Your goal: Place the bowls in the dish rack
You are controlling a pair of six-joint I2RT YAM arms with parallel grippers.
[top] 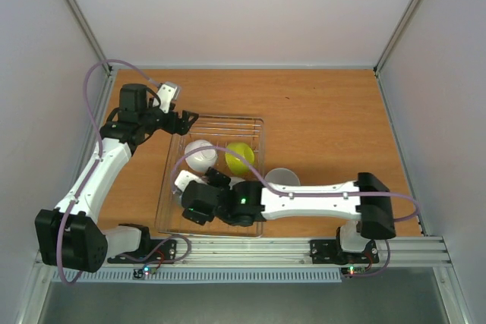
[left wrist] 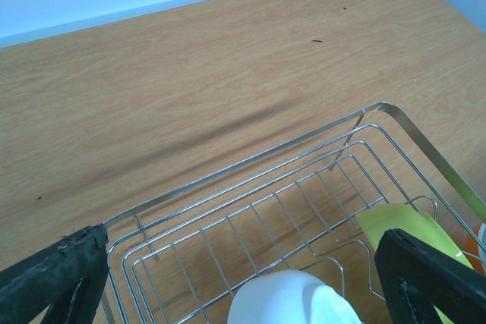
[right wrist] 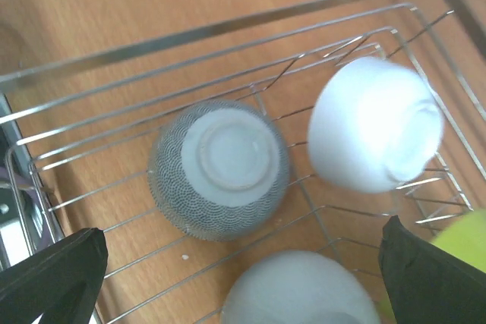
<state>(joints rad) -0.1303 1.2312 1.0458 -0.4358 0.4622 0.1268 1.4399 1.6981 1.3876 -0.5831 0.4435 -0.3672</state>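
The dish rack (top: 250,128) is a silver wire basket on the left half of the table, toward the front. In it I see a white bowl (top: 200,155) and a yellow-green bowl (top: 240,155). My right gripper (top: 199,191) hangs open over the rack's near left part. Its wrist view shows a grey patterned bowl (right wrist: 220,168) upside down on the wires, a white bowl (right wrist: 372,123) and a pale bowl (right wrist: 300,290) low between the fingers (right wrist: 53,278), untouched. My left gripper (top: 182,123) is open above the rack's far left corner, holding nothing. Its wrist view shows the white bowl (left wrist: 292,297) and the yellow-green bowl (left wrist: 402,225).
A pale bowl (top: 282,180) sits just beyond the rack's right side, partly under my right arm. The wooden table (top: 334,119) stretches to the right and back. White walls enclose it on three sides. An orange sliver (left wrist: 482,237) shows at the left wrist view's right edge.
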